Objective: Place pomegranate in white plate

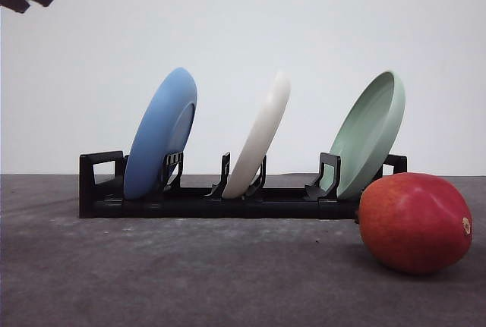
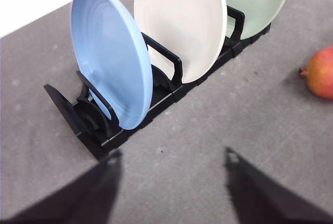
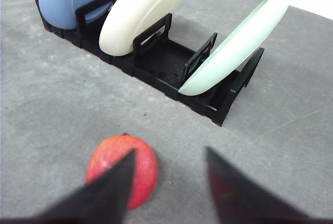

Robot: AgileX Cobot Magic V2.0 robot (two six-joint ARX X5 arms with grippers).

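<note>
Pomegranate (image 1: pixel 414 222) lies on the grey worktop (image 1: pixel 190 274) just in front of the black rack (image 1: pixel 228 198), off the end that carries the pale green plate (image 1: pixel 370 133). That rack props three plates on edge in its slots, each leaning the same way; the white plate (image 1: pixel 260 136) stands in the middle slot, between the blue plate (image 1: pixel 160 133) and the green one. Standing like this it cannot take fruit, so it probably has to be lifted out and laid flat first. The right end effector (image 3: pixel 166 180) hangs spread above the fruit, one finger crossing it, gripping nothing. The left end effector (image 2: pixel 171 182) is likewise spread and bare, facing the blue-plate end of the rack.
</note>
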